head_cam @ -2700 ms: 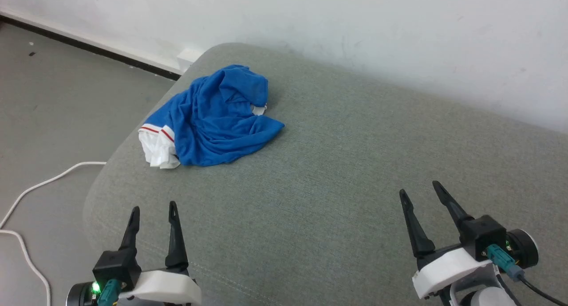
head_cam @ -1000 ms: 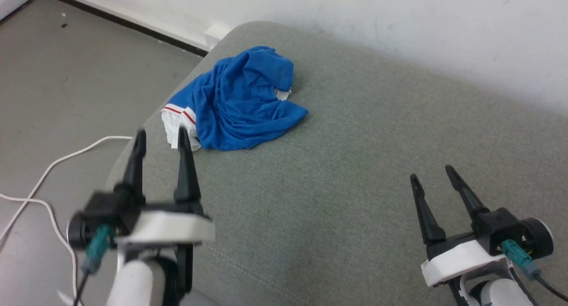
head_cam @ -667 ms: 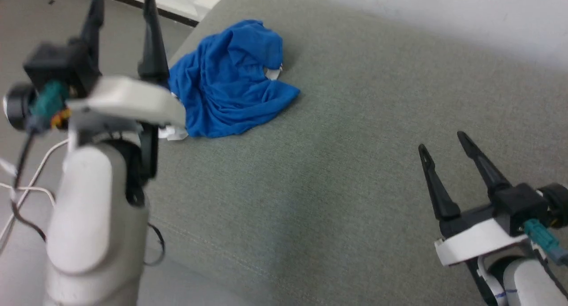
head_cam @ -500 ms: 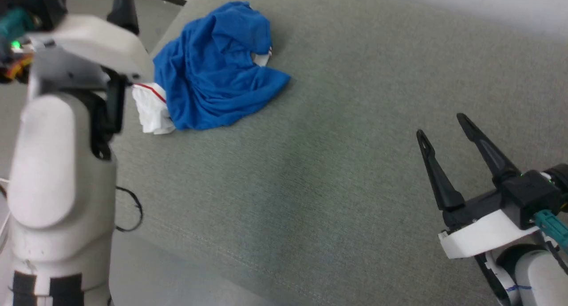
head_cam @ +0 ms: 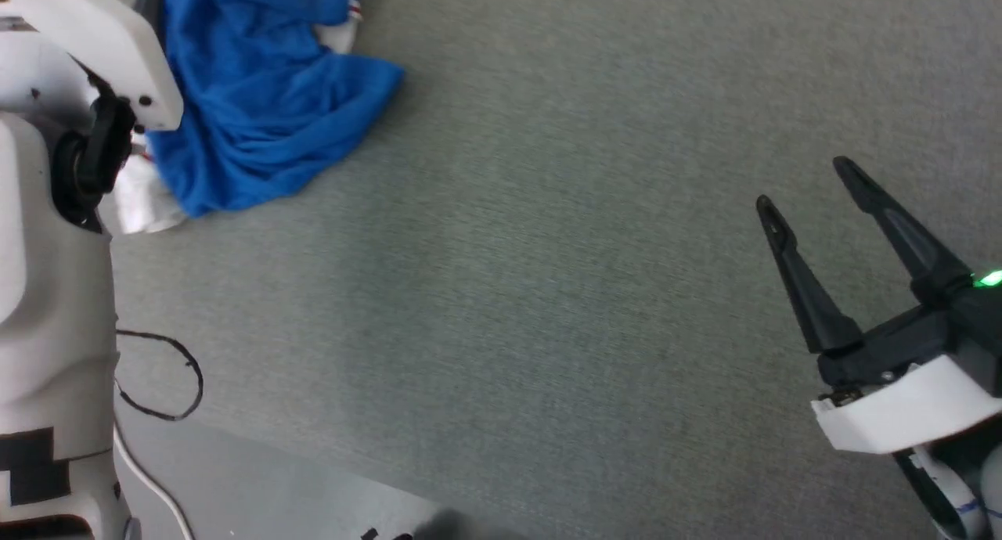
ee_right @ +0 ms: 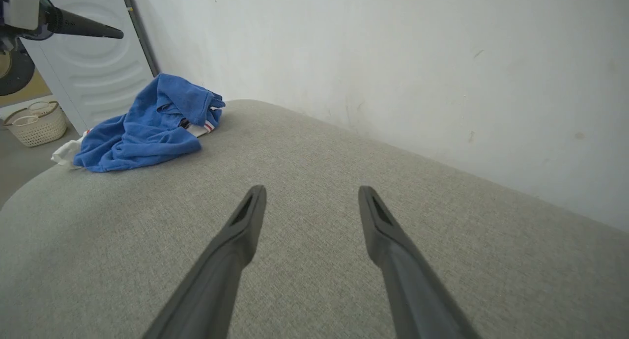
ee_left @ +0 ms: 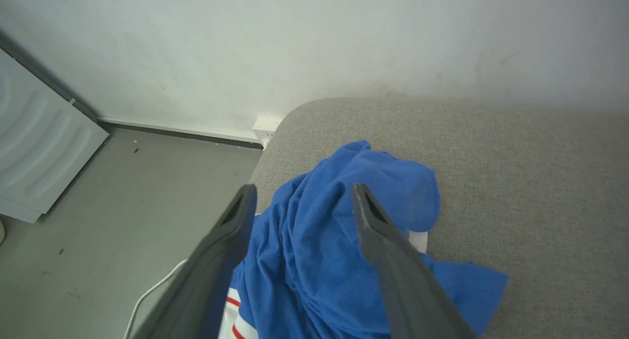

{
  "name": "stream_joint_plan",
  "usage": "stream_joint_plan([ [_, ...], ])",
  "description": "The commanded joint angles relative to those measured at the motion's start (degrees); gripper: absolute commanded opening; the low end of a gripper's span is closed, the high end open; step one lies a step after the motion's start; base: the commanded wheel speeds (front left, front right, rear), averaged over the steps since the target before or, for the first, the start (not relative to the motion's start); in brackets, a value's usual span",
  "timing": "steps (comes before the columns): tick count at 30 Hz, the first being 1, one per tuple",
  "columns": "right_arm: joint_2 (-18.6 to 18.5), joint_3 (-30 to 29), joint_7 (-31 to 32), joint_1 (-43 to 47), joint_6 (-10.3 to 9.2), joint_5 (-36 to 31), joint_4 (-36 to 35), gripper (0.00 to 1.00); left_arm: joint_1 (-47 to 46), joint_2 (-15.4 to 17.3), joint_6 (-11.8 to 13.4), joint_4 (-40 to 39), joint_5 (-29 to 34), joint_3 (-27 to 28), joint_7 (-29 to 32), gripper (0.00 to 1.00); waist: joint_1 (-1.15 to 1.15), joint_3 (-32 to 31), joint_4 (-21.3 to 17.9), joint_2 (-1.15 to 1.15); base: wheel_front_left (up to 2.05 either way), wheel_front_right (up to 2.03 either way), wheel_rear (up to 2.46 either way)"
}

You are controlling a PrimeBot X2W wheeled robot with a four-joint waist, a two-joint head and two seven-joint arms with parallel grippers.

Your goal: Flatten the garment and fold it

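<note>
Nearest, the right tool [head_cam: 802, 184] hangs open and empty over the bare grey cushion [head_cam: 548, 305], well apart from the work. Farther off, the raised left arm [head_cam: 47, 274] holds the left tool [ee_left: 303, 188] spread wide and empty just above the T-shirt [ee_left: 314, 260], which lies crumpled at the cushion's far left corner by the wall [ee_left: 295, 44]. This looks like the first reach before flattening, and the next move calls for lowering onto an edge or sleeve and closing on it.
</note>
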Motion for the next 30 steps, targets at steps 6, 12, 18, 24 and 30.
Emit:
stream_joint_plan([
  [6,-2.2,-1.7,2.3,-1.5,-0.12,2.0,-4.1,1.0,1.5,1.3,-0.1,4.0,-2.8,2.1,3.0,1.0,-0.01,7.2,-6.1,-0.01,0.0,0.0,0.0],
  [12,-3.7,-2.6,3.9,-1.4,-0.12,3.3,-5.3,1.0,3.6,2.1,0.2,7.9,-4.0,3.1,3.6,1.0,-0.01,8.6,-7.3,-0.01,0.0,0.0,0.0],
  [18,-4.5,-3.6,5.0,-0.5,-0.12,3.9,-6.5,1.0,5.2,0.6,0.7,11.1,-5.6,3.7,2.5,1.0,-0.01,9.3,-7.1,-0.01,0.0,0.0,0.0],
  [24,-4.6,-3.6,5.3,-0.5,-0.12,4.2,-6.6,1.0,5.2,0.5,0.1,12.2,-6.6,4.3,-0.2,0.0,-0.01,8.8,-6.9,-0.01,0.0,0.0,0.0],
  [30,-3.5,-2.7,4.1,-1.0,-0.12,4.3,-5.2,1.0,2.5,2.8,1.0,10.6,-5.1,4.8,-5.3,0.0,-0.01,6.2,-6.5,-0.01,0.0,0.0,0.0],
])
